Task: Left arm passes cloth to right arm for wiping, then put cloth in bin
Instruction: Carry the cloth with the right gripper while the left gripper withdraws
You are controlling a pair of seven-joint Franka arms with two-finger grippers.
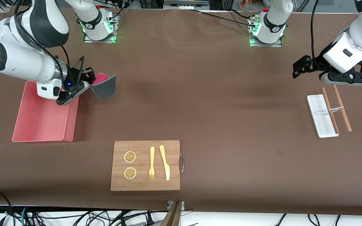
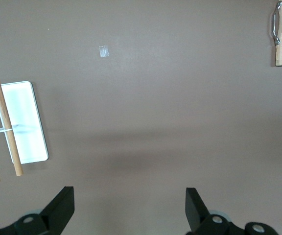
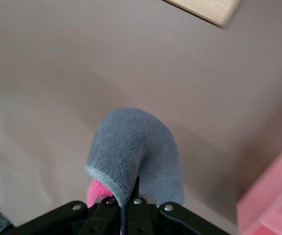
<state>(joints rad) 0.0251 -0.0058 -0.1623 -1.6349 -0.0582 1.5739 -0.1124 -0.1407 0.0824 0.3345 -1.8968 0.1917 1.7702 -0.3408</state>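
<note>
Right tool (image 1: 88, 82): black pronged tool of the white right arm with the shiny silver wrist ring and blue light; it is clamped fully together on one edge of the cloth; it is held up in the air over the bench just beside the bin's wall that faces the table's middle.

Cloth (image 1: 105, 86): soft square cloth, dark grey on one side and bright pink on the other; it hangs folded from the right tool, grey face outward with pink showing near the grip; in the right wrist view (image 3: 136, 149) it is seen drooping over bare bench, clear of the bin.

Bin (image 1: 27, 125): salmon-pink rectangular plastic tub with upright walls; it stands at the right arm's end of the bench; nothing is seen inside it.

Left tool (image 2: 130, 208): grey-black barred tool of the white left arm with the boxy wrist block; its fingers (image 2: 62, 205) are spread wide with nothing between them; it waits over the left arm's end of the bench.

White tray (image 1: 320, 114): narrow flat white tray under and nearer the front camera than the left tool; two brown wooden sticks (image 1: 341, 108) joined by a pale band lie partly across it.

Wooden board (image 1: 145, 165): rectangular light-wood cutting board with a metal handle, nearest the front camera; two yellow lemon slices (image 1: 130, 157), a yellow fork (image 1: 151, 163) and a yellow knife (image 1: 165, 162) lie on it.

Writing: a dark printed word is seen on the right arm's casing; it cannot be read.
</note>
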